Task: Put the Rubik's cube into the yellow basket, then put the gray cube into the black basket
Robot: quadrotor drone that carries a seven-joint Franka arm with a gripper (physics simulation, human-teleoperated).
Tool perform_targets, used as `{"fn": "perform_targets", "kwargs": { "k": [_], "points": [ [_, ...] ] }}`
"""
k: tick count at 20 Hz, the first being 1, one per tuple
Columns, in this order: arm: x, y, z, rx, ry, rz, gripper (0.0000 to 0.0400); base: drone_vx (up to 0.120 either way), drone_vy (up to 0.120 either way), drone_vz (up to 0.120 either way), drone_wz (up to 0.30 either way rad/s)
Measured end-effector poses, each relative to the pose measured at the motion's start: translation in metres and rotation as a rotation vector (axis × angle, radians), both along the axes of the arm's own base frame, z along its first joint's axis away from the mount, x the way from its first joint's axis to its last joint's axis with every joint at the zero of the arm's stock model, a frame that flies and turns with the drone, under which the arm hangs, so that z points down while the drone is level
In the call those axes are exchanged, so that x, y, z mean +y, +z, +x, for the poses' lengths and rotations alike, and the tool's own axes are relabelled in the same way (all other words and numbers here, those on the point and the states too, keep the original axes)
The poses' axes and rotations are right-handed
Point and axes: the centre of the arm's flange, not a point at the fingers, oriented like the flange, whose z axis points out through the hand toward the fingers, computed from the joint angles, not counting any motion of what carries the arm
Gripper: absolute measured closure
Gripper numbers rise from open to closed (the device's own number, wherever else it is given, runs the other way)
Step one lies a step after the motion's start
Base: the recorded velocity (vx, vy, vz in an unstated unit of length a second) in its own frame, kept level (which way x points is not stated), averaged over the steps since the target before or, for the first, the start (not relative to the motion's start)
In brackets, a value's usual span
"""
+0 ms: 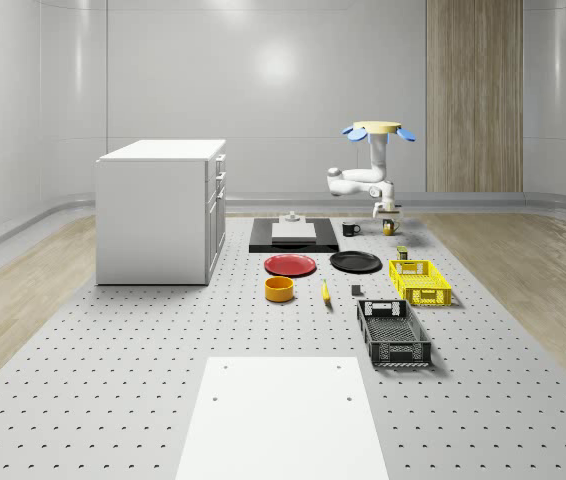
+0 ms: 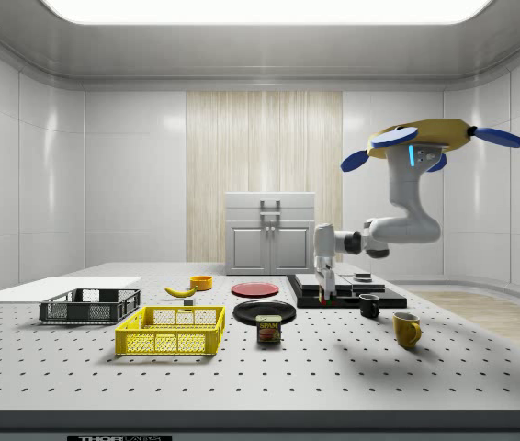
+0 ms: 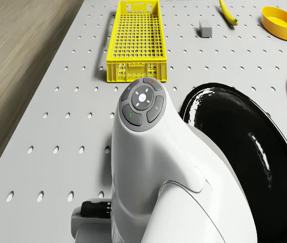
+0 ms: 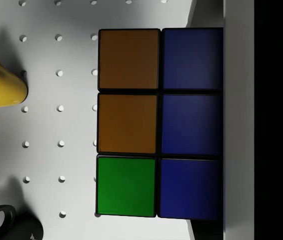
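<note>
Clock directions follow the whole-scene view, with 12 o'clock toward the far wall. At the left of the table (image 1: pixel 113 340) stands a white cabinet (image 1: pixel 163 210). At its 5 o'clock, at the near edge, lies a white sheet (image 1: pixel 278 420). Mid-table, an orange bowl (image 1: pixel 279 289) sits at 6 o'clock of a red plate (image 1: pixel 290 265), and a black tray (image 1: pixel 293 236) lies at 12 o'clock of that plate. A banana (image 1: pixel 325 291) lies at 3 o'clock of the bowl, and the gray cube (image 1: pixel 356 291) sits just beyond it, on the table at 6 o'clock of a black plate (image 1: pixel 355 262). The black basket (image 1: pixel 393 333) stands at 5 o'clock of the gray cube and the yellow basket (image 1: pixel 419 282) at its 2 o'clock. A can (image 1: pixel 401 253) stands at 12 o'clock of the yellow basket.

The drone (image 1: pixel 377 131) hovers above the far right of the table, over a black mug (image 1: pixel 350 229) and a yellow mug (image 1: pixel 389 228). Its arm (image 2: pixel 398 225) reaches down and the end effector (image 2: pixel 326 294) hangs low beside the tray. It is closed on the Rubik's cube. In the wrist view the Rubik's cube (image 4: pixel 159 122) is held in the end effector, lifted off the table near both mugs, well apart from the yellow basket.
</note>
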Motion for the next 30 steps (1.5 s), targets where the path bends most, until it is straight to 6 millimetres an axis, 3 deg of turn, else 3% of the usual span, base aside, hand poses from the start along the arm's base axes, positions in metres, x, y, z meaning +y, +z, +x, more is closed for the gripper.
{"fn": "perform_targets", "kwargs": {
  "k": [6,30],
  "points": [
    [0.0000,-0.0003,0.0000,0.000,0.002,0.000,0.0113,0.120,0.113,0.000,0.000],
    [0.0000,-0.0004,0.0000,0.000,0.002,0.000,0.0113,0.120,0.000,0.000,0.000]
  ]
}}
